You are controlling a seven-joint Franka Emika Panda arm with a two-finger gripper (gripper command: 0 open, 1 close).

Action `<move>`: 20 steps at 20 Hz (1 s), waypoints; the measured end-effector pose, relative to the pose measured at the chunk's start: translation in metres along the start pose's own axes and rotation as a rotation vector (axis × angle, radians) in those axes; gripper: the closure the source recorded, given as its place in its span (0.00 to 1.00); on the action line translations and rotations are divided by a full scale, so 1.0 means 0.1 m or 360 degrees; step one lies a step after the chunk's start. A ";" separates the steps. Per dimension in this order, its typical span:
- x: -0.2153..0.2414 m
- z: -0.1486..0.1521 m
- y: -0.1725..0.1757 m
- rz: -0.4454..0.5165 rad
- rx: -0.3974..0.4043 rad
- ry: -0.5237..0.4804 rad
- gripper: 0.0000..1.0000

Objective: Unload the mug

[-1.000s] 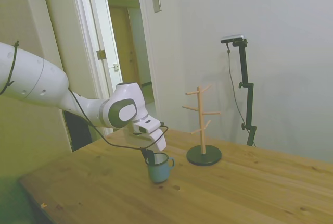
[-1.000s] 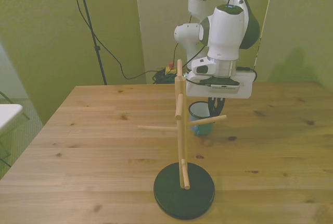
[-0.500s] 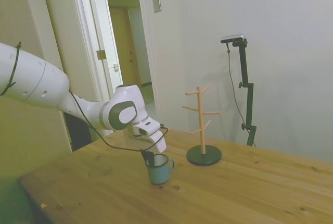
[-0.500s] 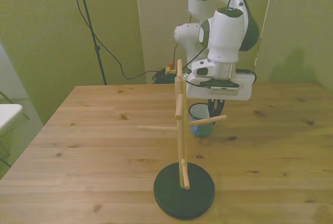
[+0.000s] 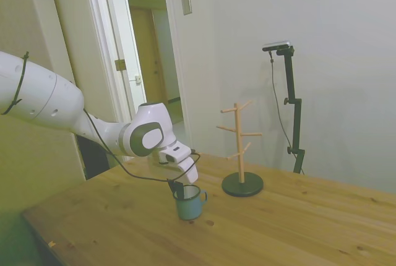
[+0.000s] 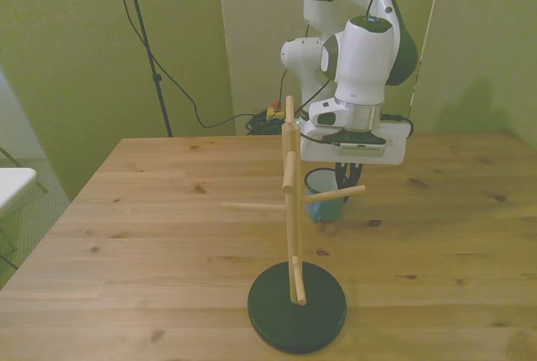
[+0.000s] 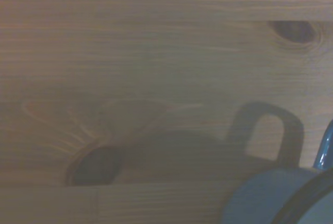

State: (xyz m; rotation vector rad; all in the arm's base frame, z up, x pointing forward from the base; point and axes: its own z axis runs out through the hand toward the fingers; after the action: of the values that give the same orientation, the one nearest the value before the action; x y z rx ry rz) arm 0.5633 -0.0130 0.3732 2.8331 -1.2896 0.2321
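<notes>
- Wooden planks with dark knots make up the desk [image 6: 151, 235], a matte, grained surface under everything in the scene.
- Nearest in the front view stands the wooden peg stand [image 6: 292, 210]: a slim pale post with thin pegs angled out, set in a round black base. All its pegs are bare.
- Behind it, well apart from the base, the mug [image 5: 189, 201] sits upright on the desk, handle toward the stand in the side view. It is off the rack, so the unloading looks nearly done.
- The mug is small, blue-teal with a white inside, a thin dark rim and a loop handle. The wrist view shows its rim [image 7: 291, 195] and the handle's shadow, blurred.
- By its look it is enamel: probably light, stiff and somewhat slick, prone to chipping if knocked. The rim wall or the handle are the sound places to pinch.
- The jaws [image 5: 176, 187] hang at the mug's rim on the side away from the handle; whether they grip it or have let go, I cannot tell.
- Farther back are the white arm, pale walls and an open doorway [image 5: 148, 49].
</notes>
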 end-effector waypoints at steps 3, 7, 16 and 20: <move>-0.01 0.00 0.00 -0.0005 0.0001 0.0002 0.00; -0.05 0.04 0.01 -0.0018 -0.0013 -0.0003 0.00; -0.02 -0.50 0.10 -0.0059 0.0016 0.0084 0.00; -0.06 -1.03 0.15 -0.0116 0.0047 0.0094 0.00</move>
State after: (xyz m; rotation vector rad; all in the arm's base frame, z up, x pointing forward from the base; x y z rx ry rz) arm 0.5347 -0.0103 0.4730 2.8677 -1.1792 0.3333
